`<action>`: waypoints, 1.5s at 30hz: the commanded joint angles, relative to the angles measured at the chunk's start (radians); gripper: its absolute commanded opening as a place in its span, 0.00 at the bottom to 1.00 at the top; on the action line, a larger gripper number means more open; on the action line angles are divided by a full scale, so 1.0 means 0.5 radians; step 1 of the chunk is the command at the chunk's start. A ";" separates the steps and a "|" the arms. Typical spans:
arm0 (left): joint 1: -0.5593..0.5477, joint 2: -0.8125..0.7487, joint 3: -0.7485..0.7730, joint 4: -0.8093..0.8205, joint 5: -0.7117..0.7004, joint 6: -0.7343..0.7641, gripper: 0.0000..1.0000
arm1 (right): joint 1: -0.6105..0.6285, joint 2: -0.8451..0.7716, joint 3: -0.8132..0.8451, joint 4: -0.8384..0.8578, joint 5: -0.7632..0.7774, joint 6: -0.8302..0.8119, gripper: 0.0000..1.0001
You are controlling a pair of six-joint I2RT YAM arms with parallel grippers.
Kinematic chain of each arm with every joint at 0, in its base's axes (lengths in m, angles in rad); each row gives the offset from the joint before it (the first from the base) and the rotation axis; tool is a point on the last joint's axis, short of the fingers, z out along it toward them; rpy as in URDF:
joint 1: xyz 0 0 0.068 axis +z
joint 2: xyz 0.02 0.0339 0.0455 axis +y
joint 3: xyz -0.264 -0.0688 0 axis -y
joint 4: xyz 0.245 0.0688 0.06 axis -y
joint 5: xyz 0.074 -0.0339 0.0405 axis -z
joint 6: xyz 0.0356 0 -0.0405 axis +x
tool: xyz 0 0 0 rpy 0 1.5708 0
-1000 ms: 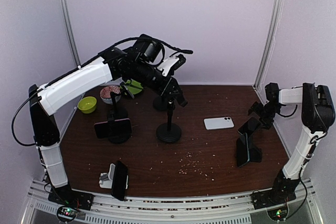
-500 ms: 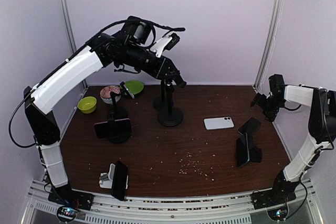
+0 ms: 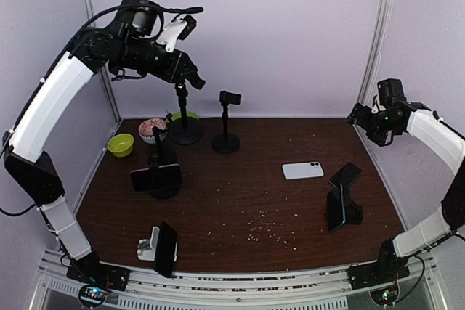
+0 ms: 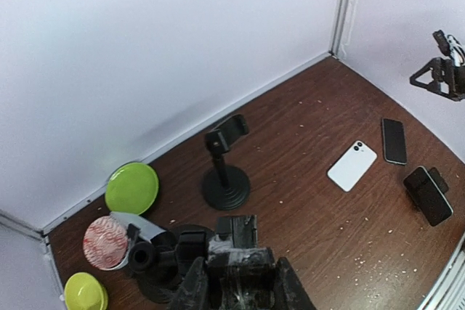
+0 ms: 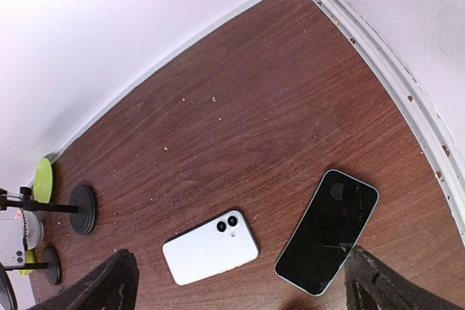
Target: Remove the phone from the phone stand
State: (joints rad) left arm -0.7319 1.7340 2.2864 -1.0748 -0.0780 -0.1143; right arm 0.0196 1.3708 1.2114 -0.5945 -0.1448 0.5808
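Observation:
My left gripper point(image 3: 190, 80) is raised high at the back left and shut on the clamp head point(image 4: 243, 231) of an empty black phone stand. Its round base point(image 3: 185, 134) hangs near the green plate. A second empty stand point(image 3: 226, 139) is at the back centre. A dark phone point(image 3: 156, 177) sits sideways in a stand at the left. A black phone point(image 3: 345, 174) leans on a stand at the right. A white phone point(image 3: 303, 170) lies flat, also in the right wrist view point(image 5: 211, 248). My right gripper point(image 3: 361, 115) is open, high at the right wall.
A green plate point(image 4: 132, 186), a pink bowl point(image 4: 104, 242) and a yellow-green bowl point(image 3: 120, 144) sit at the back left. A black phone stands in a white holder point(image 3: 148, 246) near the front edge. Crumbs dot the table. Metal posts stand at both back corners.
My left arm has lifted the empty stand from the table's middle and carried it up to the back left. My right arm has risen from the table.

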 commanded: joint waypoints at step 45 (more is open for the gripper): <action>1.151 -1.195 -2.080 0.919 -0.035 -0.325 0.02 | 0.292 -0.413 -0.151 0.011 -0.220 -0.141 1.00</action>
State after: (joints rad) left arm -0.1665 1.1625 1.2617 -0.7914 -0.0902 -0.2977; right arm 0.1596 1.1965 1.1568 -0.5938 -0.2394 0.5224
